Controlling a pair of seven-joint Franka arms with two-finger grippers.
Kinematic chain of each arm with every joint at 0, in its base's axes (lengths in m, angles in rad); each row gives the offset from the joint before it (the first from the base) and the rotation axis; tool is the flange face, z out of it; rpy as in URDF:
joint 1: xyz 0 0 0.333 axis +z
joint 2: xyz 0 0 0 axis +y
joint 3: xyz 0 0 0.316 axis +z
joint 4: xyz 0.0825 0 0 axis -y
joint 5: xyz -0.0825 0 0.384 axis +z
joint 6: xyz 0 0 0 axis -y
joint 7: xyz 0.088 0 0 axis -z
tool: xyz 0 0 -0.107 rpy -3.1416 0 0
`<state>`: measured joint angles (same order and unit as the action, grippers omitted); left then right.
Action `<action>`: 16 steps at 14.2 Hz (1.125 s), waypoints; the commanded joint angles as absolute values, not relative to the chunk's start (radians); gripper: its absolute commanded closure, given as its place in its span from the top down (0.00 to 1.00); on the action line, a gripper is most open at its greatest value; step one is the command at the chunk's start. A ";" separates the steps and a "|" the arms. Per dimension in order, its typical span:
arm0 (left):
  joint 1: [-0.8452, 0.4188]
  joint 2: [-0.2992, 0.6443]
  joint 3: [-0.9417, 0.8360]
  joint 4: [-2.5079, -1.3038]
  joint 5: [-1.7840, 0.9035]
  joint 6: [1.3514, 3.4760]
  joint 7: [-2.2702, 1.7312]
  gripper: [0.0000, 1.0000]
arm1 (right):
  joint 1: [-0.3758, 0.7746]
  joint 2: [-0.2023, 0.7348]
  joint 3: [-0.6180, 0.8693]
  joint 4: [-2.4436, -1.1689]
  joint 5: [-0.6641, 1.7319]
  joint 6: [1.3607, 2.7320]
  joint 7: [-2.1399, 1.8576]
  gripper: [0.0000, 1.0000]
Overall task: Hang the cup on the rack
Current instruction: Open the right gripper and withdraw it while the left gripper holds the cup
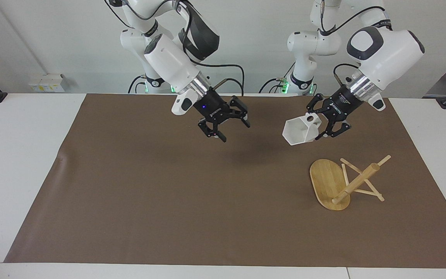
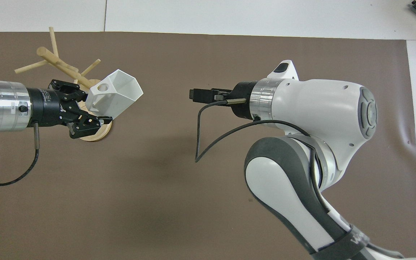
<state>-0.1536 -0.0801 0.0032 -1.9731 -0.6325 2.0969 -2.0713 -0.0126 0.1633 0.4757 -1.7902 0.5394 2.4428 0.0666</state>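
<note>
Cup [image 1: 298,131] is held aloft by its body in the closed left pincer [image 1: 321,124], over the mat just short of the upright rack [image 1: 343,182], whose post stands up from its base. Right pincer [image 1: 226,124] is spread empty, well apart.

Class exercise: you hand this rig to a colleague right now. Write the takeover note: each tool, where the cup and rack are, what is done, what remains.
Left tool: shut on the white faceted cup by its body, in the air over the brown mat, near the rack.
Right tool: open, empty, over the mat's middle.
Bamboo mug rack: standing upright on the mat, toward the left arm's end.
Done: cup lifted.
Left: hang the cup on a peg.
</note>
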 commanded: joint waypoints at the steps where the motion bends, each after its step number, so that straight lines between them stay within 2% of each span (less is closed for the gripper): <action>1: -0.164 -0.114 0.009 -2.045 -0.615 2.192 -2.161 0.00 | -0.020 0.155 0.411 -1.769 0.428 2.344 0.061 1.00; 5: -0.166 -0.077 0.008 -2.051 -0.615 2.284 -2.256 0.00 | -0.023 0.150 0.276 -1.691 0.286 2.150 -0.004 1.00; 8: -0.167 -0.043 0.008 -2.049 -0.615 2.331 -2.304 0.00 | -0.023 0.140 0.177 -1.680 0.221 2.022 -0.051 1.00; 16: -0.153 0.014 0.009 -2.042 -0.615 2.422 -2.399 0.00 | -0.023 0.121 0.057 -1.680 0.078 1.879 -0.051 1.00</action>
